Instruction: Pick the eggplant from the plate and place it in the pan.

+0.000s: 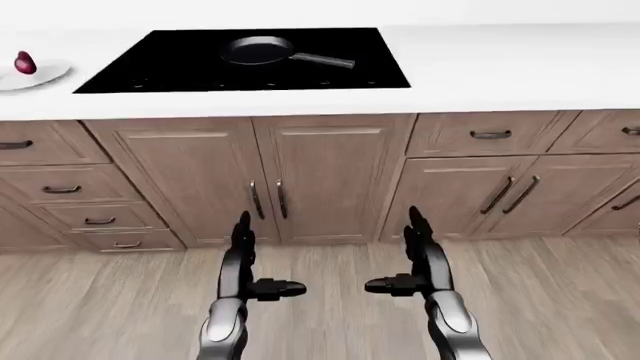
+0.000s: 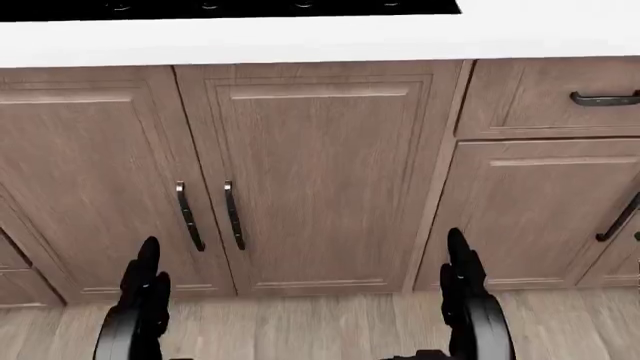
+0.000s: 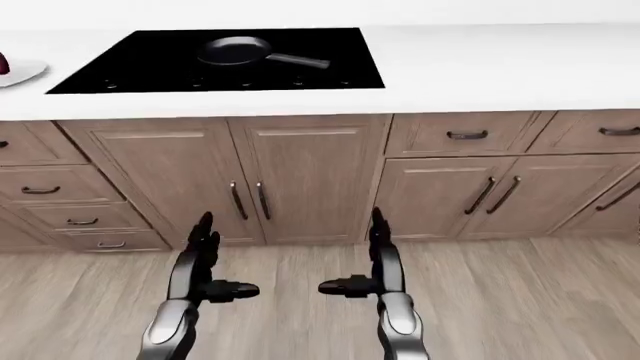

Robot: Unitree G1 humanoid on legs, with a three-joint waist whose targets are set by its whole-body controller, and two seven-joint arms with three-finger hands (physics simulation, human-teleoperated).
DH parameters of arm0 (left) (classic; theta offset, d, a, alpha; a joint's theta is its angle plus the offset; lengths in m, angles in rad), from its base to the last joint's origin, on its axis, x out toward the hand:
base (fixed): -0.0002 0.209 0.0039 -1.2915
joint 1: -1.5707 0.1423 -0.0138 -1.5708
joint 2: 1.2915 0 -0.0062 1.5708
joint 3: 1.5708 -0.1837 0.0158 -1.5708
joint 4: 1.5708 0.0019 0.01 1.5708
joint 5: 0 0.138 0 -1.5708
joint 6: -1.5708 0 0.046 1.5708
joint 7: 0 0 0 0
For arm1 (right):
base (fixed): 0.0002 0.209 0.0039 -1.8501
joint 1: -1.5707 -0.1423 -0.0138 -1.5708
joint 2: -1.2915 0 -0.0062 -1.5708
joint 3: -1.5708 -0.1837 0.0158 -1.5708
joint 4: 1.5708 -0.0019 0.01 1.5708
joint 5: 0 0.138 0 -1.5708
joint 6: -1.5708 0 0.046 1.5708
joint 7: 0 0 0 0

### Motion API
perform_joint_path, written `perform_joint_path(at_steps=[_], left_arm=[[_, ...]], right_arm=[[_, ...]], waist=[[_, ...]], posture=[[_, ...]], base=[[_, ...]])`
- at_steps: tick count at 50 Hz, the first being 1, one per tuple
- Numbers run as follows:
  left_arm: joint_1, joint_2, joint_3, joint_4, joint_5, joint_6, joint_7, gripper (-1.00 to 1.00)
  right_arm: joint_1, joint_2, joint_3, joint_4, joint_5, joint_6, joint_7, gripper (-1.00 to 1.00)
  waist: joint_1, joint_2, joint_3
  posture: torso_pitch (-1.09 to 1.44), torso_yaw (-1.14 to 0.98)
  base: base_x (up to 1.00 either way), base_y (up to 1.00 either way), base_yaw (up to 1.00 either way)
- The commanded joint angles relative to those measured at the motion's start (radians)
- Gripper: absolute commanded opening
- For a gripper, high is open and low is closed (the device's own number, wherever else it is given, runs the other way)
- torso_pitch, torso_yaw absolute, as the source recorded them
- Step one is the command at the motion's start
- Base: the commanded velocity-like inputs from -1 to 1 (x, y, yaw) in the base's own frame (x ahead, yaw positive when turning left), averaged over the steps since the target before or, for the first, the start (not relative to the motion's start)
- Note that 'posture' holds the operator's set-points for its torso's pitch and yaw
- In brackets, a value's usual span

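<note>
Low over the floor, both hands, left hand (image 1: pixel 243 264) and right hand (image 1: pixel 420 259), hold empty fingers spread. The eggplant (image 1: pixel 25 63) sits on its plate (image 1: pixel 45 75), far left on the counter (image 1: pixel 500 67); the pan (image 1: pixel 262 50) waits on the stove (image 1: pixel 180 64). Approach first: step leftward.

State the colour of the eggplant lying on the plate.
The eggplant is dark reddish purple, on a white plate; the left-eye view shows it best.
</note>
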Motion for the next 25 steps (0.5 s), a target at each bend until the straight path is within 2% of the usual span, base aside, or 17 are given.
perform_joint_path(at_steps=[1,3,4,5,7,11,12,14,15,16,17,18,19,20,22,24,25], left_arm=[[-0.024,0.000,0.009,-0.105,-0.022,-0.040,0.001,1.00],[-0.024,0.001,0.005,-0.108,-0.019,-0.038,0.004,1.00],[-0.023,0.001,0.005,-0.112,-0.018,-0.034,0.005,1.00],[-0.028,0.002,0.010,-0.094,-0.023,-0.045,0.003,1.00],[-0.020,0.001,0.008,-0.109,-0.024,-0.040,0.004,1.00],[-0.027,0.002,0.024,-0.102,-0.056,-0.040,-0.002,1.00],[-0.034,0.000,0.036,-0.137,-0.092,-0.036,-0.006,1.00],[-0.125,0.035,0.062,-0.073,-0.068,0.004,0.024,1.00],[-0.166,0.059,0.071,-0.077,0.022,0.005,0.103,1.00],[-0.224,0.058,0.121,-0.190,-0.104,0.165,0.086,1.00],[-0.281,0.090,0.120,-0.164,-0.072,0.177,0.108,1.00],[-0.379,0.124,0.122,-0.226,-0.087,0.306,0.109,1.00],[-0.441,0.143,0.128,-0.240,-0.100,0.362,0.110,1.00],[-0.547,0.181,0.143,-0.277,-0.125,0.472,0.112,1.00],[-0.744,0.248,0.161,-0.239,-0.166,0.594,0.121,1.00],[-0.865,0.293,0.163,-0.146,-0.179,0.611,0.115,1.00],[-0.924,0.314,0.162,-0.074,-0.179,0.598,0.108,1.00]], right_arm=[[-0.029,-0.003,-0.007,-0.083,-0.001,-0.041,-0.015,1.00],[-0.027,-0.003,-0.007,-0.090,-0.001,-0.036,-0.020,1.00],[-0.025,-0.003,-0.006,-0.094,-0.004,-0.033,-0.020,1.00],[-0.031,-0.004,-0.008,-0.078,-0.003,-0.043,-0.021,1.00],[-0.031,-0.005,-0.007,-0.074,-0.006,-0.047,-0.020,1.00],[-0.027,-0.002,-0.018,-0.092,0.015,-0.051,-0.020,1.00],[-0.041,-0.008,-0.024,-0.129,0.026,-0.003,-0.021,1.00],[-0.131,-0.026,-0.051,-0.189,0.046,0.134,-0.057,1.00],[-0.175,-0.035,-0.070,-0.276,0.076,0.255,-0.073,1.00],[-0.250,-0.059,-0.083,-0.351,0.090,0.365,-0.088,1.00],[-0.300,-0.077,-0.092,-0.375,0.094,0.429,-0.097,1.00],[-0.389,-0.108,-0.111,-0.365,0.106,0.491,-0.099,1.00],[-0.432,-0.124,-0.124,-0.359,0.115,0.523,-0.108,1.00],[-0.499,-0.146,-0.147,-0.357,0.143,0.577,-0.114,1.00],[-0.615,-0.194,-0.144,-0.325,0.154,0.637,-0.120,1.00],[-0.737,-0.234,-0.152,-0.284,0.170,0.696,-0.128,1.00],[-0.821,-0.262,-0.149,-0.201,0.164,0.698,-0.126,1.00]], waist=[[-0.002,-0.008,-0.001],[0.008,-0.001,-0.062],[0.008,-0.001,-0.052],[0.007,-0.007,-0.017],[0.008,-0.008,-0.069],[0.008,-0.006,-0.076],[0.009,-0.006,-0.078],[0.010,-0.005,-0.080],[0.010,-0.005,-0.081],[0.011,-0.005,-0.085],[0.011,-0.005,-0.092],[0.009,-0.004,-0.092],[0.009,-0.003,-0.090],[0.008,-0.002,-0.090],[0.009,-0.005,-0.091],[0.010,-0.008,-0.088],[0.009,-0.009,-0.086]], posture=[[0.00,0.00],[0.00,0.00],[0.00,0.00],[0.00,0.00],[0.00,0.00],[0.00,0.00],[0.00,0.00],[0.00,0.00],[0.00,0.00],[0.00,0.00],[0.00,0.00],[0.00,0.00],[0.00,0.00],[0.00,0.00],[0.00,0.00],[0.00,0.00],[0.00,0.00]], base=[[0.00,0.00,0.00],[0.00,0.00,0.00],[0.00,0.00,0.00],[0.00,0.00,0.00],[0.00,0.00,0.00],[0.00,0.00,0.00],[0.00,0.00,0.00],[0.00,0.00,0.00],[0.00,0.00,0.00],[0.00,0.00,0.00],[0.00,0.00,0.00],[0.00,0.00,0.00],[0.00,0.00,0.00],[0.00,0.00,0.00],[0.00,0.00,0.00],[0.00,0.00,0.00],[0.00,0.00,0.00]])
